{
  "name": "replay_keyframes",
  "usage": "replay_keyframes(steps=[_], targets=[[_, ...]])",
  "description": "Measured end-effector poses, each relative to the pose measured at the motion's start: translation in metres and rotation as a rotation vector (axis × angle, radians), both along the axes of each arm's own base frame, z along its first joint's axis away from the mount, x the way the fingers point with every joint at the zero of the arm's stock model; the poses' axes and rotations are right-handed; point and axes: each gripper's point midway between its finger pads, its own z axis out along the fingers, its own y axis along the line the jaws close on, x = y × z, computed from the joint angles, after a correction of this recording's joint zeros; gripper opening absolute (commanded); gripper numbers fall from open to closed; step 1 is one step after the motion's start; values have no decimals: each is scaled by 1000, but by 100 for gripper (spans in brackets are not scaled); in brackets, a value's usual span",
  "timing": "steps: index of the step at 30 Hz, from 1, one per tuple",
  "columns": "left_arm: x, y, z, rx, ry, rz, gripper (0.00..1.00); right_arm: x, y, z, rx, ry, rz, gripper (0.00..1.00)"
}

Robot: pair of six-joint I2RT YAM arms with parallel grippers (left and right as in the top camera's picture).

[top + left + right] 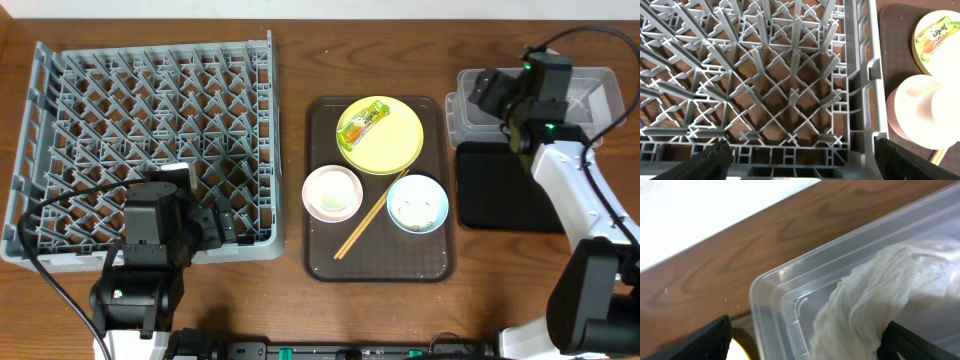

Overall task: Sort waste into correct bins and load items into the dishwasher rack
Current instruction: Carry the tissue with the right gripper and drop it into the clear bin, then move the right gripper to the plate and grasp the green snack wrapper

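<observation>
The dishwasher rack [150,140] fills the left of the table [290,30]. Just right of it the serving tray [320,255] carries the plate [400,150] at the back, the snack wrapper [362,122] on it, a bowl [332,193] front left and a second bowl [436,203], holding rice scraps [413,208], front right. The chopsticks [360,230] slant between the bowls. Far right, the plastic tub [605,85] holds a crumpled tissue [880,295], with the shallow tray [500,195] just before it.
</observation>
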Motion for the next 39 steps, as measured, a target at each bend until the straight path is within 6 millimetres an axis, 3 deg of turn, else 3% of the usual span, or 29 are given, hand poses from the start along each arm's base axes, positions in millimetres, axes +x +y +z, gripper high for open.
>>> replay_keyframes(steps=[1,3,7,15,18,23,29,35,39], targets=[[0,0,0,0,0,0,93,1,-1,2,17,-10,-1,76],[0,0,0,0,0,0,93,4,1,5,28,-29,43,99],[0,0,0,0,0,0,93,-11,1,-10,59,60,25,99],[-1,0,-1,0,3,0,93,-5,3,-1,74,14,61,99],[-1,0,-1,0,5,0,93,-19,-2,-11,90,93,4,99],[-3,0,-3,1,18,0,93,-6,3,8,141,-3,71,99],[-3,0,-3,1,18,0,93,-11,45,12,191,-4,249,99],[-3,0,-3,1,18,0,93,-30,110,-4,133,84,395,99],[-3,0,-3,1,17,0,93,-42,156,-11,17,104,462,90]])
